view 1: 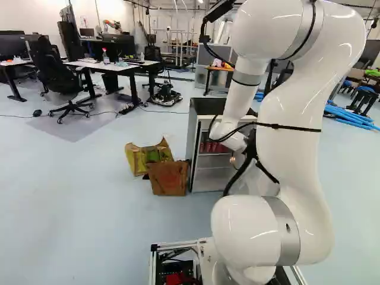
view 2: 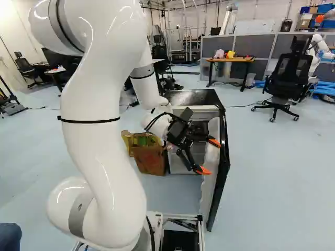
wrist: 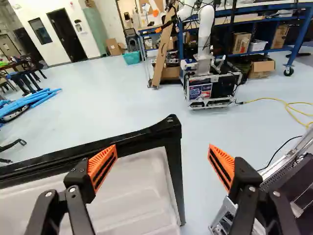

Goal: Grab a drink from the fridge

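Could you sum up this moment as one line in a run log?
fridge: door open | gripper: open, near door's inner side | red drinks: inside fridge, not yet grabbed

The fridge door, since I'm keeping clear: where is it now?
In the right base view, the door stands open right of the fridge, beside the gripper.

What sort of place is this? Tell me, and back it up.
Probably a robotics lab or workshop: there is another robot arm on a wheeled base, a blue workbench frame stacked with cardboard boxes, and desks with monitors around the room.
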### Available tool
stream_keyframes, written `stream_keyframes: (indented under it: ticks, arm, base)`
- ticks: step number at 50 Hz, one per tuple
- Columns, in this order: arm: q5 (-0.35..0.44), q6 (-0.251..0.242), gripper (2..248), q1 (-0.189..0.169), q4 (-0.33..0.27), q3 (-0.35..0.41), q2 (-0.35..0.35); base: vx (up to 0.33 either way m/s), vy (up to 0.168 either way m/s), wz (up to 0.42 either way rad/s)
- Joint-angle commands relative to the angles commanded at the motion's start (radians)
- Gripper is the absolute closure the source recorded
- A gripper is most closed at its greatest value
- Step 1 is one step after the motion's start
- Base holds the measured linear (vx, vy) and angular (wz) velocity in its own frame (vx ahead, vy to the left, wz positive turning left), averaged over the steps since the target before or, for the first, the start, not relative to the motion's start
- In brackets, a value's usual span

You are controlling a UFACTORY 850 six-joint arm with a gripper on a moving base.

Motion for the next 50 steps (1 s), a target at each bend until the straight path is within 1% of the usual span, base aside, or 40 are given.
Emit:
stream_keyframes:
  ticks: [18,35,42,50]
  arm:
    - [-0.009,0.0,3,-0.091,-0.002,-0.079,-0.036]
    - [-0.061,0.0,3,-0.167,-0.002,-0.153,-0.071]
    - [-0.085,0.0,3,-0.192,-0.002,-0.179,-0.084]
    - [-0.1,0.0,3,-0.212,-0.002,-0.203,-0.095]
  base:
    - [0.0,0.0,0.0]
    - [0.0,0.0,0.0]
    - [0.0,0.0,0.0]
    - [0.0,0.0,0.0]
